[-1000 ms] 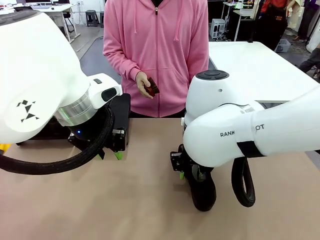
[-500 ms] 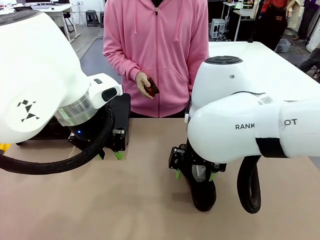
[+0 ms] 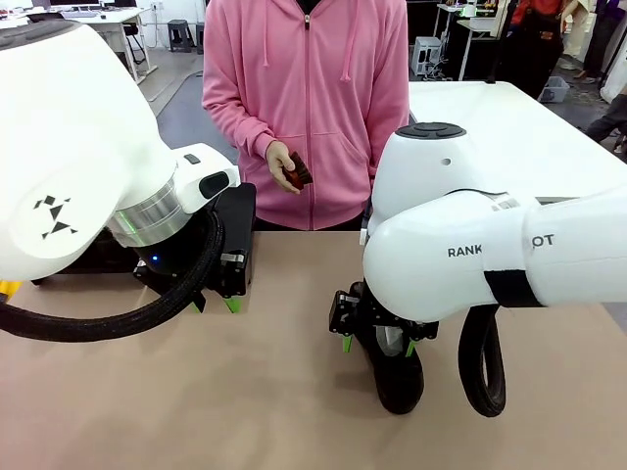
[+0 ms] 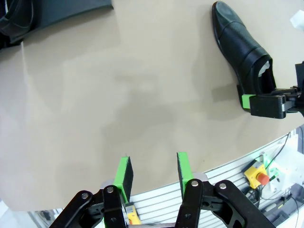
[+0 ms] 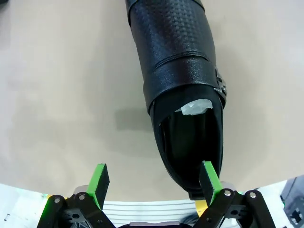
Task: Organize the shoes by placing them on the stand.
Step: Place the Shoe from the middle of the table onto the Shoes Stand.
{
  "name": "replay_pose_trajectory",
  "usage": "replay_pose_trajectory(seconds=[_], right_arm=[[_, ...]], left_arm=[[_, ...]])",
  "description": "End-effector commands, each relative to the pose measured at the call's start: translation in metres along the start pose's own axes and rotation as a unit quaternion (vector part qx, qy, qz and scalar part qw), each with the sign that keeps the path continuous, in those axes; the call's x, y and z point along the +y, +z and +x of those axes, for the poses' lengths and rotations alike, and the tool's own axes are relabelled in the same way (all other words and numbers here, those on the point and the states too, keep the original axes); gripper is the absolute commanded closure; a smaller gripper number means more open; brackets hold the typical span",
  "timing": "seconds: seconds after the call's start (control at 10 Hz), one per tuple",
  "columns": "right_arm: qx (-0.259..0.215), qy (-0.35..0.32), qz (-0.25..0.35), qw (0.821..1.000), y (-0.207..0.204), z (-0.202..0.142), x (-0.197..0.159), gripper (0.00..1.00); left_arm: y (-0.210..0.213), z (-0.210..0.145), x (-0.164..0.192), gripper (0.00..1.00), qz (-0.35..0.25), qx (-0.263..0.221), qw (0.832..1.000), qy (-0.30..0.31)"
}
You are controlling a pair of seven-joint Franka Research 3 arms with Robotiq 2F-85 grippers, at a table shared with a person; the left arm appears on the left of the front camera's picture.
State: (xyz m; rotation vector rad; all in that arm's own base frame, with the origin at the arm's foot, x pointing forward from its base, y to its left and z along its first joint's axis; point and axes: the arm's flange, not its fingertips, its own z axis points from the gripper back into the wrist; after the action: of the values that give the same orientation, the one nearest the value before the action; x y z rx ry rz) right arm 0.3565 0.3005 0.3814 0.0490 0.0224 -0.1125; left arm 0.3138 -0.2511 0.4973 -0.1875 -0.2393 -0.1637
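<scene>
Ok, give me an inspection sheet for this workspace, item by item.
Surface: tan table, bare in the middle.
Job's things: one black shoe lying on the table, opening toward the right gripper; a black stand at the far left behind the left arm.
Clutter: small reddish-brown object in the person's hand, not on the table.
Grippers: left gripper part open, empty, over bare table; right gripper open at the shoe's heel, one pad beside the heel, not gripping.
Cables: black hoses looping from both arms, the right one hanging near the table.
Surroundings: person in a pink hoodie at the far edge; white tables behind.
</scene>
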Motion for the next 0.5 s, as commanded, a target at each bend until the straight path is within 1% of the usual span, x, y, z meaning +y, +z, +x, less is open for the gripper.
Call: replay_pose_trajectory(seconds=[0.0,0.3,0.4], right_arm=[[-0.011,0.002,-0.002,1.0,0.0019,0.0036,0.0027,0.0],[-0.011,0.002,-0.002,1.0,0.0019,0.0036,0.0027,0.0],[0.0,0.0,0.0,1.0,0.0004,0.0001,0.0002,0.0]], left_arm=[[0.0009,0.0009,0.0023,0.49,-0.001,0.001,1.0,-0.005],[0.0009,0.0009,0.0023,0.49,-0.001,0.001,1.0,-0.005],[0.0009,0.0009,0.0023,0.49,-0.001,0.001,1.0,-0.005]])
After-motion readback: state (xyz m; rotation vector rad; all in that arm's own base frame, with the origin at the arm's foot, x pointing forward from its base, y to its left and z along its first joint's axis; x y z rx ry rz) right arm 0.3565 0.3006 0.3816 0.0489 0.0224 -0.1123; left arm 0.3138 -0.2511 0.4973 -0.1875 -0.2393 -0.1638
